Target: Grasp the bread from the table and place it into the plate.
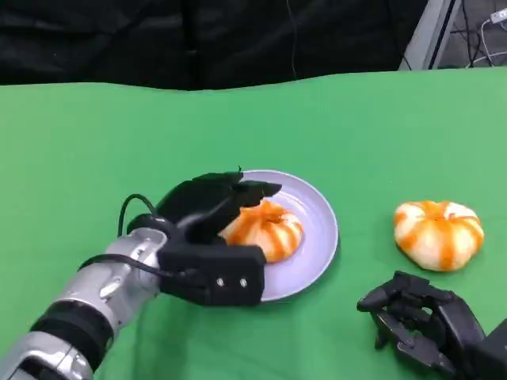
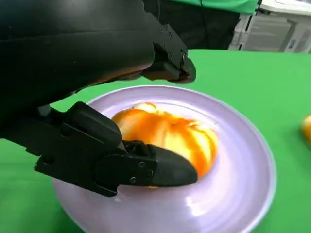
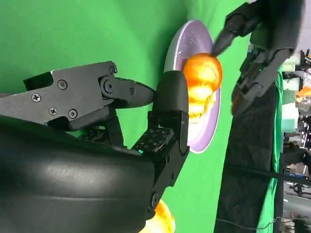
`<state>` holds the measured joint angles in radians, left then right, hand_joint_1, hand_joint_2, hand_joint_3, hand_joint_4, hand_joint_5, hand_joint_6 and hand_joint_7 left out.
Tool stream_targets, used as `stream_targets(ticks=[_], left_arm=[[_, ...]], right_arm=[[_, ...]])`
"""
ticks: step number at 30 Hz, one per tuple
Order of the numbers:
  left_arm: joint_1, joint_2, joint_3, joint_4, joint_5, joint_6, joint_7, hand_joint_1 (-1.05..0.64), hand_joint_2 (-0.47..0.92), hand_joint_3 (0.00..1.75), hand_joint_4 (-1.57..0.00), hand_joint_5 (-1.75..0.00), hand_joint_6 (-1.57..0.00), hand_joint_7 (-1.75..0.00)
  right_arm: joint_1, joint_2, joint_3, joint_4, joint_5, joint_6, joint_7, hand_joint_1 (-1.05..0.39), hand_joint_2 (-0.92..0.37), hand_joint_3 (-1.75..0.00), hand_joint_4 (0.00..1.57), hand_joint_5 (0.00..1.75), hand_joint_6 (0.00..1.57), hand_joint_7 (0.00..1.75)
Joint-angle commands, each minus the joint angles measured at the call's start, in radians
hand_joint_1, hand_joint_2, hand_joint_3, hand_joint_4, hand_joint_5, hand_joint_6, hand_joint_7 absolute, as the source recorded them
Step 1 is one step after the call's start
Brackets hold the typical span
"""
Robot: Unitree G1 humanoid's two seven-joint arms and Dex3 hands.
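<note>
Your right wrist camera: own hand up close, plate and bread beyond it

You see the right hand [image 3: 146, 121] filling the near part of the picture, its black fingers [image 3: 172, 104] shut with nothing between them, over the green table [image 3: 73, 34]. Past them sits the pale purple plate [image 3: 181, 41] with an orange-striped bread [image 3: 204, 77] lying in it. The left hand [image 3: 262, 43] hangs over that bread, one fingertip touching or just beside it. A second orange bread [image 3: 163, 218] peeks out from behind your right hand's shell, on the cloth
</note>
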<state>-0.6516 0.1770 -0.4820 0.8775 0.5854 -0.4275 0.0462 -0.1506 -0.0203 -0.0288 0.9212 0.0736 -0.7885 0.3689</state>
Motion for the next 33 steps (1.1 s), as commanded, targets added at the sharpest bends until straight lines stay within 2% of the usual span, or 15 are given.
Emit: stream_targets(ticks=[1,6,10,15,19,26,29,33], left_arm=[[0.05,0.015,0.087,-0.044,-0.141,-0.043,-0.096,-0.92,0.92,0.65,-0.07,-0.01,-0.24,-0.01],[0.115,-0.012,0.203,-0.104,-0.34,-0.099,-0.185,-0.92,0.92,0.66,-0.13,-0.04,-0.27,-0.02],[0.166,-0.041,0.288,-0.157,-0.502,-0.148,-0.268,-0.85,0.92,0.65,-0.23,-0.06,-0.29,-0.02],[0.211,-0.061,0.342,-0.22,-0.6,-0.141,-0.34,-0.83,0.92,0.61,-0.29,-0.06,-0.33,-0.03],[0.294,-0.086,0.422,-0.303,-0.803,-0.124,-0.483,-0.79,0.92,0.54,-0.3,-0.04,-0.33,-0.01],[0.388,-0.096,0.487,-0.366,-0.893,-0.134,-0.57,-0.81,0.92,0.51,-0.35,-0.04,-0.34,-0.01],[0.464,-0.102,0.519,-0.419,-0.951,-0.117,-0.602,-0.78,0.92,0.46,-0.41,-0.05,-0.38,-0.02],[0.492,-0.103,0.539,-0.438,-0.962,-0.116,-0.624,-0.73,0.92,0.44,-0.43,-0.04,-0.39,-0.02]], right_arm=[[0.018,-0.009,-0.001,0.005,0.003,0.029,0.008,-0.23,-0.92,-0.47,0.66,1.71,0.8,0.95],[0.018,-0.009,-0.001,0.005,0.002,0.025,0.008,-0.22,-0.92,-0.46,0.65,1.72,0.8,0.95],[0.012,-0.01,-0.002,0.018,0.002,0.011,0.011,-0.25,-0.92,-0.45,0.65,1.73,0.8,0.95],[0.013,-0.011,-0.001,0.015,-0.005,0.016,0.001,-0.27,-0.92,-0.44,0.65,1.73,0.8,0.95],[0.006,-0.011,-0.004,0.026,0.001,0.013,0.01,-0.26,-0.92,-0.43,0.66,1.73,0.8,0.95],[0.006,-0.015,-0.003,0.025,-0.006,0.01,0.005,-0.24,-0.92,-0.45,0.66,1.72,0.8,0.93],[0.006,-0.017,-0.005,0.025,-0.008,0.007,0.004,-0.26,-0.92,-0.44,0.66,1.72,0.81,0.93],[0.005,-0.016,-0.008,0.027,-0.005,0.005,0.008,-0.26,-0.92,-0.44,0.65,1.71,0.81,0.93]])
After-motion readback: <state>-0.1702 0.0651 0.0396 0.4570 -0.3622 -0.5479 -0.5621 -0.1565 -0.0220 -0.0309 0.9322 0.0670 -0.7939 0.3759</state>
